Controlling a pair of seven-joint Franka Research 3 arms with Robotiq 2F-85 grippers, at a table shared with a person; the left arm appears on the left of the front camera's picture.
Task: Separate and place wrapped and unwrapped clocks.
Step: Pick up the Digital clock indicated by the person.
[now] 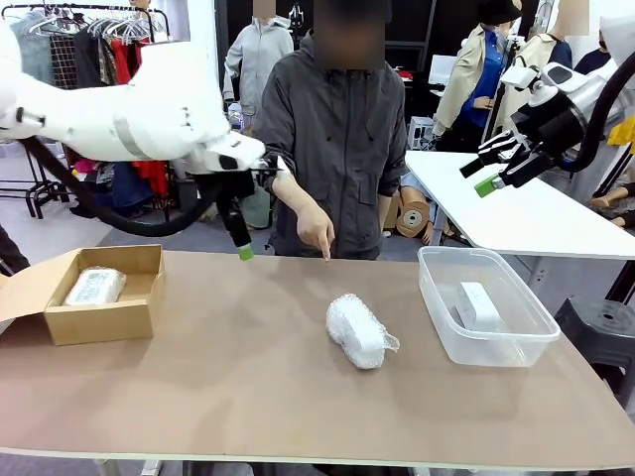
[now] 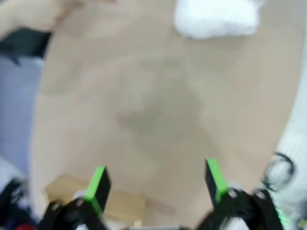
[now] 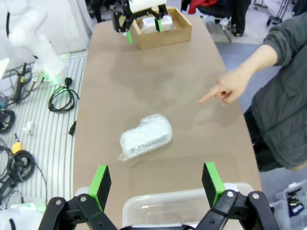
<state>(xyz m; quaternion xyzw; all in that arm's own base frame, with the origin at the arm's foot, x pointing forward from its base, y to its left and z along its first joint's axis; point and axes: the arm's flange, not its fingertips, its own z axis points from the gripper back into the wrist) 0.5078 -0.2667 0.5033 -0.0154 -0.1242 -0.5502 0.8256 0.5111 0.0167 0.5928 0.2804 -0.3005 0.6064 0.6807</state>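
Note:
One bubble-wrapped clock [image 1: 355,330] lies loose on the middle of the brown table, also seen as wrapped clock [image 3: 146,136] and blurred wrapped clock [image 2: 216,19]. A second wrapped clock [image 1: 94,287] lies in the cardboard box [image 1: 139,315] at the left. The bare white clock [image 1: 477,305] rests in the clear plastic tub [image 1: 437,297] at the right. My left gripper [image 1: 243,248] hangs open above the table between box and loose bundle, holding nothing. My right gripper [image 1: 478,176] is open, raised high above the tub. A person's hand [image 1: 317,238] points down at the far edge.
The person stands at the far side, centre. The pointing hand [image 3: 223,91] hovers over the table beyond the loose bundle. The tub rim [image 3: 168,206] lies far below my right gripper [image 3: 156,178]. A white table [image 1: 536,213] stands behind on the right.

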